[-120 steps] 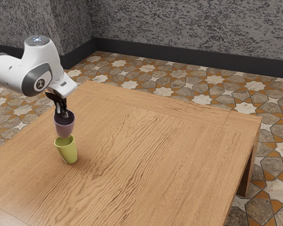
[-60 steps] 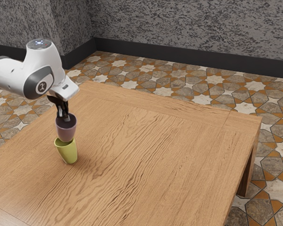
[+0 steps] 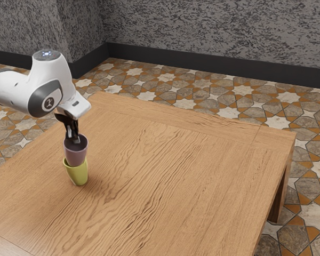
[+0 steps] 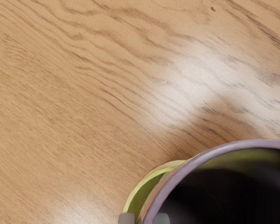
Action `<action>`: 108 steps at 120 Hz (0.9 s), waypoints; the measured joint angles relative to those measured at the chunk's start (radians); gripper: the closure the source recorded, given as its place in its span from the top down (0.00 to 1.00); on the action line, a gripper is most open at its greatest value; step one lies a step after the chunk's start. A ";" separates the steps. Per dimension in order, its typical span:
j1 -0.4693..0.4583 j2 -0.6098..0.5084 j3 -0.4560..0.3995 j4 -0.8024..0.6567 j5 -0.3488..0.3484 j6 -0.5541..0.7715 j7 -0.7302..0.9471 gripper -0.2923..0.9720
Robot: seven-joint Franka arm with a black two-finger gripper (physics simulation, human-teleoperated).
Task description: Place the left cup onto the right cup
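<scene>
Purple cup (image 3: 75,151) first: your pincer (image 3: 72,133) is clamped on its rim (the hold looks no different from a second ago). Over that second it has carried the cup straight down, from hanging clear above the green cup (image 3: 78,173) to sitting with its base sunk in that cup's mouth. So the stacking looks begun but not done; by my judgement a further lowering into the green cup, the release and a clean lift away remain. The purple cup stands upright, dull mauve outside and dark inside. In the wrist view the green lip shows just outside its rim. Both stand toward the exterior view's left on the wooden table (image 3: 176,176).
</scene>
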 joint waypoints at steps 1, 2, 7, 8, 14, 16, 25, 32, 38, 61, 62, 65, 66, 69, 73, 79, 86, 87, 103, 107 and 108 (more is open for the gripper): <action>0.000 0.000 0.000 0.000 0.000 0.000 0.000 0.15; 0.001 0.001 0.000 0.000 0.000 0.000 0.000 0.15; 0.002 0.006 0.000 0.000 0.000 0.000 -0.001 0.15; 0.003 0.006 0.000 0.000 0.000 0.000 -0.001 0.15; 0.005 0.010 0.000 0.000 0.000 0.000 -0.002 0.15; 0.007 0.011 -0.001 0.000 0.000 0.000 -0.002 0.15; 0.012 0.017 -0.002 0.000 0.000 0.000 -0.003 0.15; 0.013 0.022 0.000 -0.001 0.000 0.000 -0.004 0.15; 0.013 0.026 0.002 -0.001 0.000 -0.001 -0.005 0.15; 0.021 0.029 0.002 -0.023 0.000 -0.003 -0.007 0.15; 0.021 0.029 0.002 -0.024 0.000 -0.003 -0.007 0.15; 0.021 0.029 0.003 -0.027 0.000 -0.003 -0.008 0.15; 0.022 0.029 0.003 -0.028 0.001 -0.003 -0.008 0.15; 0.022 0.029 0.003 -0.031 0.001 -0.003 -0.008 0.15; 0.022 0.029 0.003 -0.034 0.001 -0.003 -0.008 0.15; 0.023 0.030 0.003 -0.037 0.002 -0.004 -0.008 0.15; 0.024 0.032 0.002 -0.036 0.004 -0.004 -0.007 0.15; 0.024 0.034 0.002 -0.035 0.005 -0.004 -0.007 0.15; 0.033 0.058 0.002 -0.023 0.012 0.000 -0.002 0.15; 0.038 0.064 0.002 -0.022 0.013 0.003 0.000 0.15; 0.040 0.065 0.001 -0.021 0.013 0.004 0.000 0.15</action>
